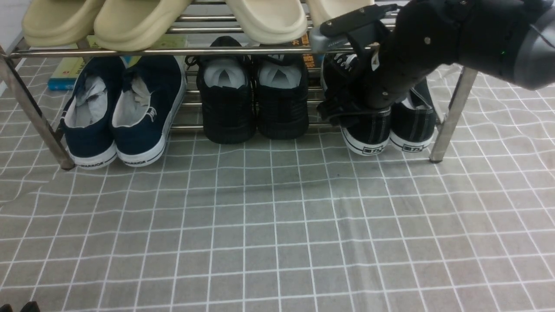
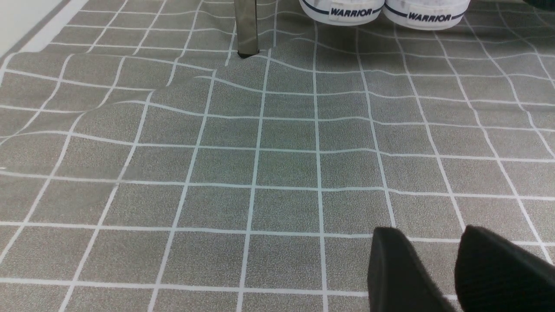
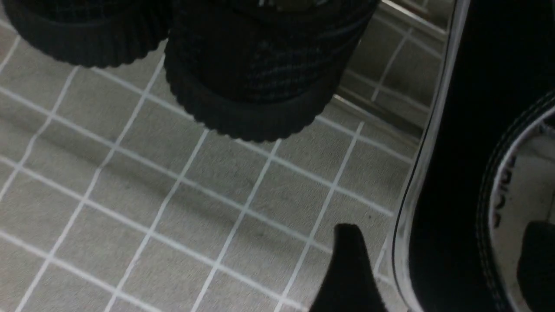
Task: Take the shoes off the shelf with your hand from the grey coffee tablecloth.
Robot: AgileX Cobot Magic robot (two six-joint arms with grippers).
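Right wrist view: black canvas, white-soled sneaker (image 3: pixel 455 216) lay between black right gripper (image 3: pixel 442 253)'s parted jaws.
White-gridded grey-brown cloth (image 1: pixel 260 225) underlay the steel-tube rack (image 1: pixel 453 117); black left gripper (image 2: pixel 431 229) gaped.

From between my arms, the front view looks forward and down across the tablecloth (image 1: pixel 260 208) to the rack (image 1: pixel 455 112). My left wrist looks low toward a rack foot; my right peers down closely at shoes the front view shares.
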